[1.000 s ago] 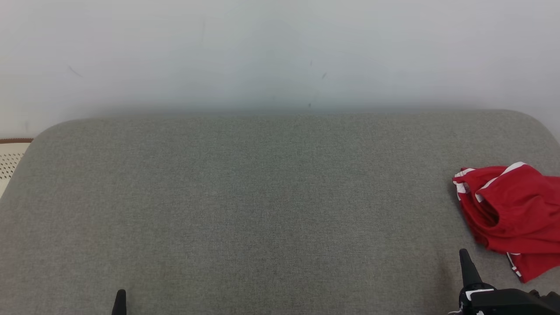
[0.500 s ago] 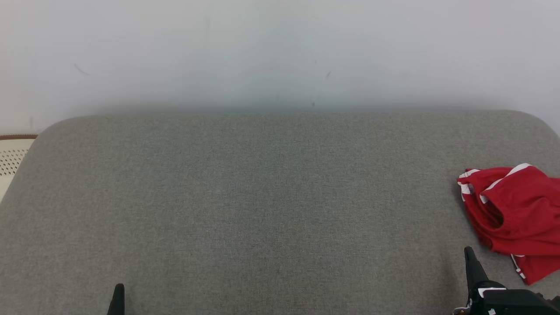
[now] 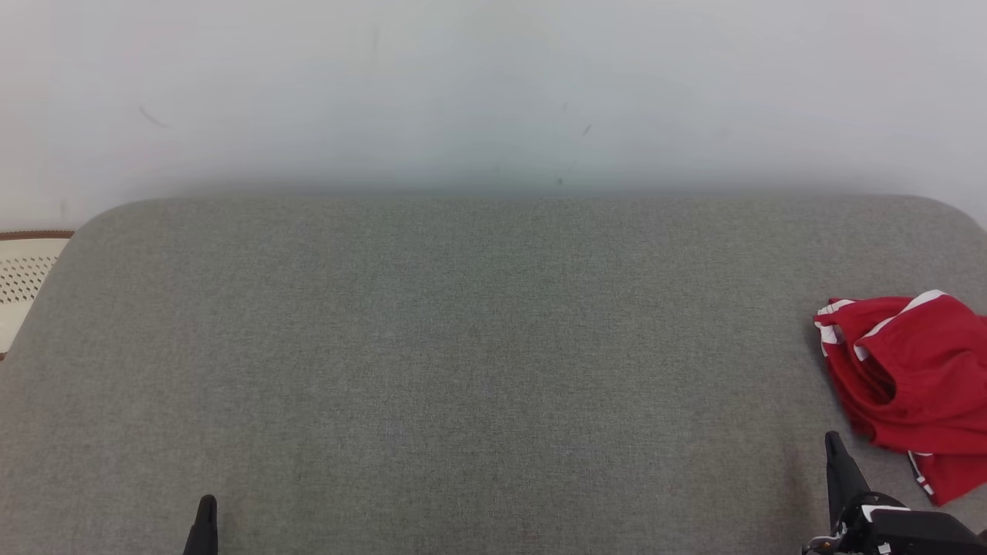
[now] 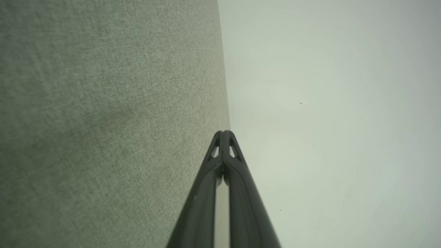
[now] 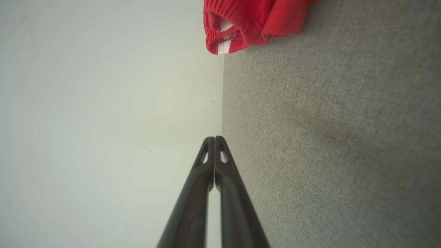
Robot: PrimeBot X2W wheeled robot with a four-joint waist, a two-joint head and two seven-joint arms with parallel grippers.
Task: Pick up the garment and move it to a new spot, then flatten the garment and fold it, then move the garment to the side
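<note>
The garment (image 3: 917, 378) is a crumpled red piece with white stripes, lying at the far right of the grey cushioned surface (image 3: 463, 347) and running off the head view's edge. In the right wrist view the garment (image 5: 248, 24) sits at the top, its white-trimmed waistband showing. My right gripper (image 3: 834, 447) hovers low at the bottom right, just left of the garment's near end, apart from it. Its fingertips (image 5: 214, 138) are pressed together, shut and empty. My left gripper (image 3: 206, 509) peeks up at the bottom left, and its fingertips (image 4: 224, 132) meet as well, shut on nothing.
A pale wall (image 3: 493, 92) rises right behind the grey surface's far edge. A cream perforated object with a brown rim (image 3: 23, 270) stands beyond the surface's left end.
The whole head picture has shifted slightly rightward and tilted, so the camera has moved. Neither gripper has changed its state and the garment lies as before.
</note>
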